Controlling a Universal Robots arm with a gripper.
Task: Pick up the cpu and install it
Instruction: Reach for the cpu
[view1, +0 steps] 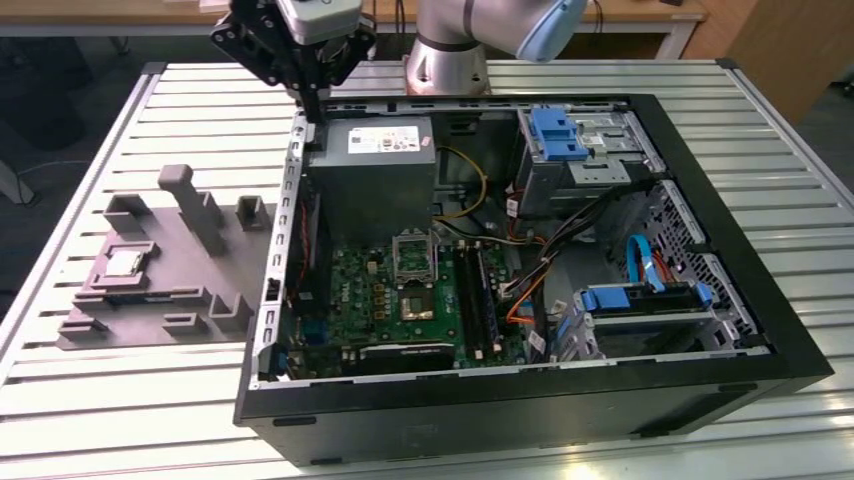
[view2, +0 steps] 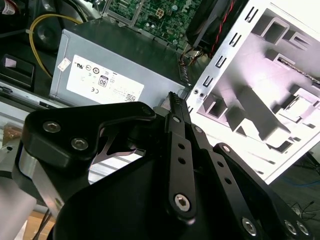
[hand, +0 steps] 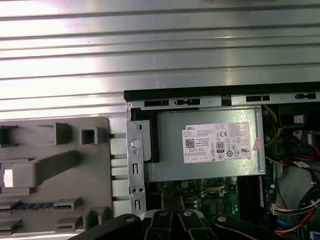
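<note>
The cpu (view1: 124, 262) lies flat in a recess of the grey fixture tray (view1: 160, 288), ready for picking beside the computer case (view1: 534, 410), while the gripper (view1: 310, 105) hangs above the case's rear corner, its fingers seemingly closed on nothing.

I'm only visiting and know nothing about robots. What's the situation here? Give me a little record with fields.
hand: shut, holding nothing, over the case's corner beside the power supply
cpu: lying flat in the grey holder, outside the case, apart from the hand
case: black, open on top, green board inside, standing on the slatted table
grey holder: on the table, on the exterior view's left of the case
progress: cpu not yet picked up
</note>
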